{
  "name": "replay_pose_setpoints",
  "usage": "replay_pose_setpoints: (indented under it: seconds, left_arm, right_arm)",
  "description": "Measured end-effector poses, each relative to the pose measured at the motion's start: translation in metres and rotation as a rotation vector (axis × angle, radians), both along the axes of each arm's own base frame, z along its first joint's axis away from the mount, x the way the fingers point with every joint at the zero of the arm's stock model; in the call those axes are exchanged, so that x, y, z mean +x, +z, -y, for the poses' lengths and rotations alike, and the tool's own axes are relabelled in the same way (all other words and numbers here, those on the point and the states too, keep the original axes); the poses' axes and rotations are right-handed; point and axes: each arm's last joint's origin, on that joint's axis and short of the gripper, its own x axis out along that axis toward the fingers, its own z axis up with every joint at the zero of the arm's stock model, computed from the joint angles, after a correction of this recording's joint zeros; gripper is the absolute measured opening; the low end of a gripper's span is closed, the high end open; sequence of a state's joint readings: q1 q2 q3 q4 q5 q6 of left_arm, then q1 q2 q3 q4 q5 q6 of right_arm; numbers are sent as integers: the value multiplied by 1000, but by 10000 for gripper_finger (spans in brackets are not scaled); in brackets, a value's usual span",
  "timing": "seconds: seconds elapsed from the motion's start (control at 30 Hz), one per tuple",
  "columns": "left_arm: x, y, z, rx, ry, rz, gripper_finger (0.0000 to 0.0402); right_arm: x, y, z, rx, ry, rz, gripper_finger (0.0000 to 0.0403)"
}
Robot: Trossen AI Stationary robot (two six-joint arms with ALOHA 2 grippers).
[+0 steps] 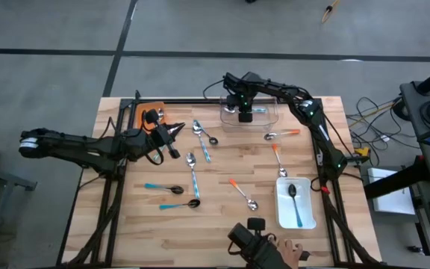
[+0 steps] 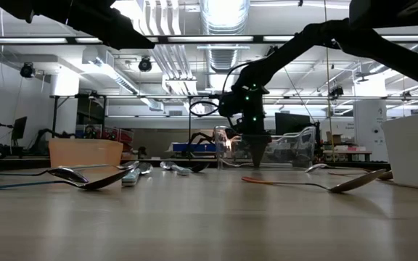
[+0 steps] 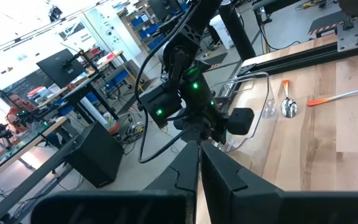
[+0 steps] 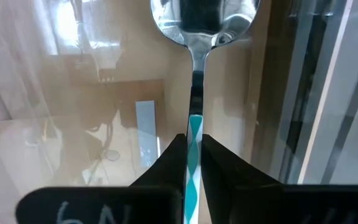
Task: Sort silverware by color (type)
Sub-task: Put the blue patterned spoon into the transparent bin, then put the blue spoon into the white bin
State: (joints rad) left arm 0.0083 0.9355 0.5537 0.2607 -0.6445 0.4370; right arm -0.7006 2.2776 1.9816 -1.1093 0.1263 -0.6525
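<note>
My right gripper (image 1: 245,113) points down over the clear tray (image 1: 269,121) at the table's far side. It is shut on a spoon with a teal and white handle and a shiny bowl (image 4: 204,18). In the low view it stands inside the clear tray (image 2: 290,148). My left gripper (image 1: 174,134) is shut and empty, next to the orange tray (image 1: 139,112) at the far left. Several teal-handled spoons (image 1: 193,178) and orange-handled spoons (image 1: 242,193) lie flat on the wooden table. One teal spoon (image 1: 295,203) lies in the white tray (image 1: 307,220). My right gripper pinches the spoon's teal handle (image 4: 194,127) between its two fingers, which come from above and stand at right angles to the handle. The spoon lies about level, its bowl to the left of the fingertips, inside the clear tray. Whether the bowl touches the tray floor I cannot tell.
A person's hand (image 1: 293,252) and a dark object (image 1: 254,240) are at the table's near edge. A dark frame rail runs along the far edge and both sides. Bare wood lies at the near left.
</note>
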Motion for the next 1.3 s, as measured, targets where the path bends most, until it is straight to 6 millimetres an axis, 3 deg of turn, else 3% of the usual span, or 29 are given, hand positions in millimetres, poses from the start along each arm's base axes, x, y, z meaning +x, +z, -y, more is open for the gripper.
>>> replay_pose_setpoints:
  seconds: [0.67,0.93,1.13,1.3]
  left_arm:
    - [0,0,0,0,0,0,0]
    - [0,0,0,0,0,0,0]
    - [0,0,0,0,0,0,0]
    - [0,0,0,-11,1,9,0]
  right_arm:
    - [1,4,-2,-8,-25,1,81]
    - [1,27,-10,-30,-45,38,79]
    - [2,56,-22,-66,-75,98,70]
    - [2,83,-39,-80,-197,163,68]
